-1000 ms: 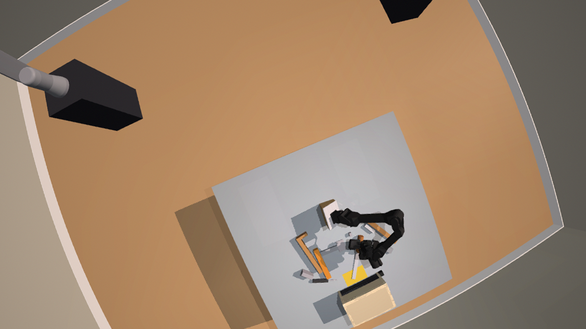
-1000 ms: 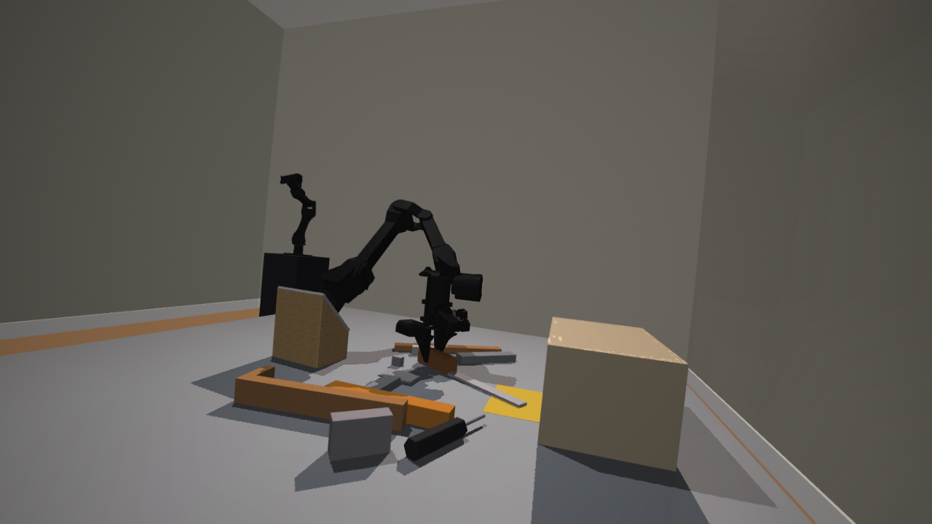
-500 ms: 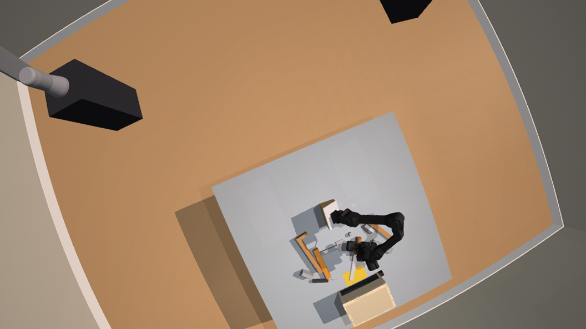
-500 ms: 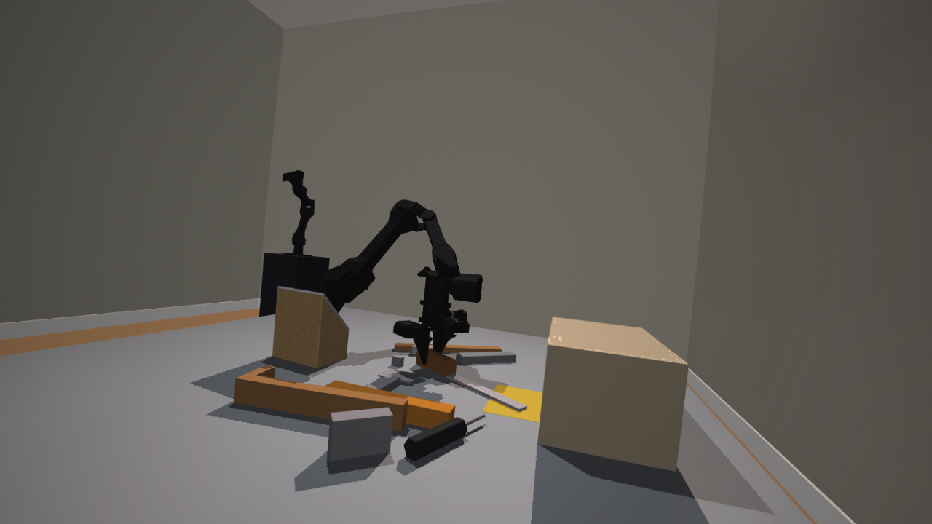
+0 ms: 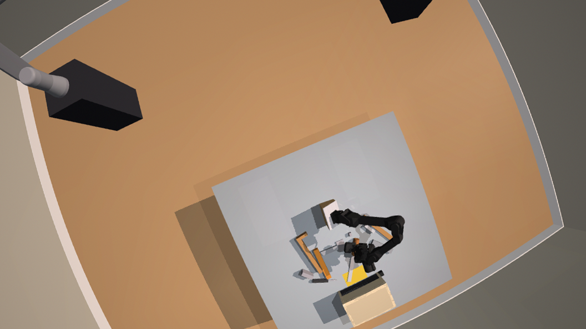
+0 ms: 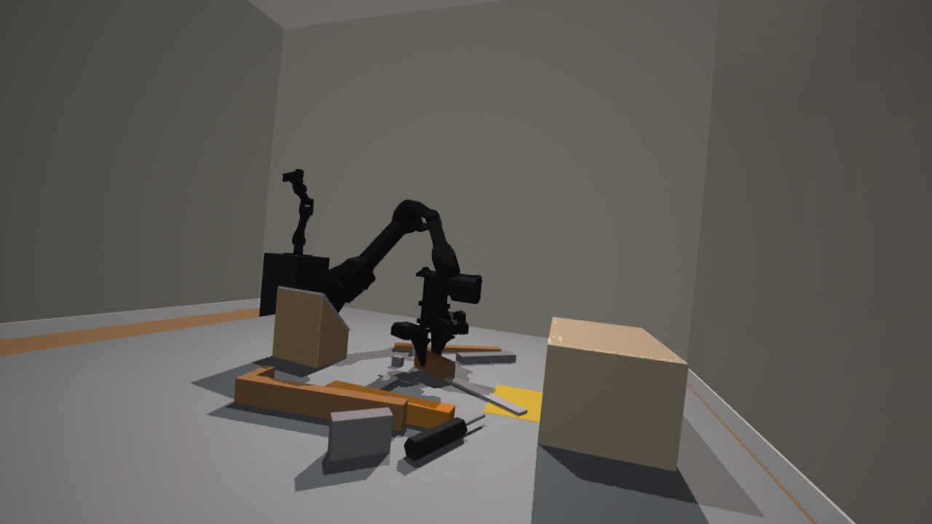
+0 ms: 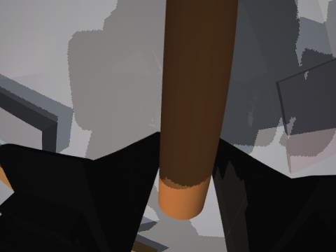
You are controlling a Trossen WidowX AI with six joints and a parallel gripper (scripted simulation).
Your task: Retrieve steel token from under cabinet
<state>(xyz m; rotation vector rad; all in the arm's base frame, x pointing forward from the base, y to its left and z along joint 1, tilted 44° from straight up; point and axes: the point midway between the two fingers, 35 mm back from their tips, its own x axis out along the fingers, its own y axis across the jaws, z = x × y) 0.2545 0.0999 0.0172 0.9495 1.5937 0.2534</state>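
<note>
Grey table top (image 5: pixel 255 168) (image 6: pixel 162 417) is spread beneath the whole work area, and nearest the exterior view a black-handled screwdriver (image 5: pixel 319 281) (image 6: pixel 435 439) is seen lying beside an upright grey block (image 5: pixel 305 273) (image 6: pixel 360 435). Just beyond these, a long orange piece with a bent end (image 5: pixel 307 251) (image 6: pixel 319 400) is laid out.

Farther back, the black fingers of the gripper (image 5: pixel 356 246) (image 6: pixel 430 358) (image 7: pixel 190 136) are clamped on the orange handle (image 5: pixel 356 240) (image 6: pixel 435 365) (image 7: pixel 196 87) of a long tool. Its thin grey blade (image 5: pixel 350 268) (image 6: pixel 488 396) is pointed toward the cabinet (image 5: pixel 369 305) (image 6: pixel 612 404), with its far end over the yellow marked area (image 5: pixel 361 274) (image 6: pixel 521 396). Whether the blade is touching the surface cannot be told.

No token can be made out in any view, neither on the yellow nor through the dark slots at the cabinet's foot; by the task it is presumably under there. Only the taking up of a tool can be counted as done. The reach beneath the cabinet, the drawing out of the token and its flat, free placement inside the yellow are judged to be left, and then the tool must be laid aside, the fingers opened and the arm moved clear. Behind everything, plain grey-brown walls (image 6: pixel 495 130) are seen.
</note>
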